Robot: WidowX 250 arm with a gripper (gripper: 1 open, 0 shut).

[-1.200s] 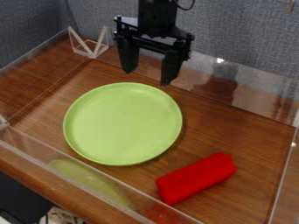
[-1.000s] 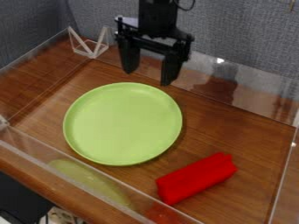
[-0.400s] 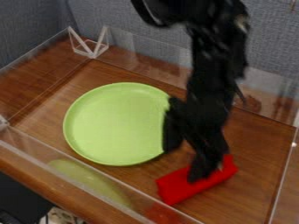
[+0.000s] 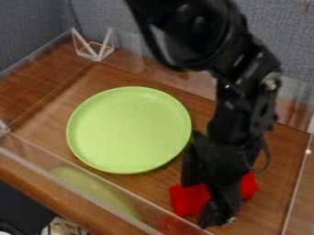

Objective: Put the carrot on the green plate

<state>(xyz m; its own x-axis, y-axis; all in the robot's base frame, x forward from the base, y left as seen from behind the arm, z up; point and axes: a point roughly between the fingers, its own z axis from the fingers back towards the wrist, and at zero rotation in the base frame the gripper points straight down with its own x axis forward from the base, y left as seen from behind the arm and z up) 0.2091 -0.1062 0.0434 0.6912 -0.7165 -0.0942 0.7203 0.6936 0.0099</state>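
The carrot [image 4: 185, 198], a bright red blunt bar, lies on the wood near the front right, and the arm hides its middle. My gripper [image 4: 210, 190] points straight down over that middle. Its dark fingers [image 4: 196, 171] stand open on either side of the bar and are not closed on it. The red ends of the bar stick out to the left and right of the fingers. The green plate [image 4: 128, 128], large, round and lime green, lies flat left of the carrot with nothing on it.
Clear plastic walls [image 4: 73, 188] surround the wooden tabletop [image 4: 50, 83], and the front wall runs close to the carrot. A small white wire stand [image 4: 92, 43] sits in the back left corner. The black arm [image 4: 208, 46] arches over the right half.
The gripper came from the back of the table, beyond the plate, forward and down to the front right. It rolled its wrist and now straddles the carrot. The plate has not moved, but the carrot has shifted a little.
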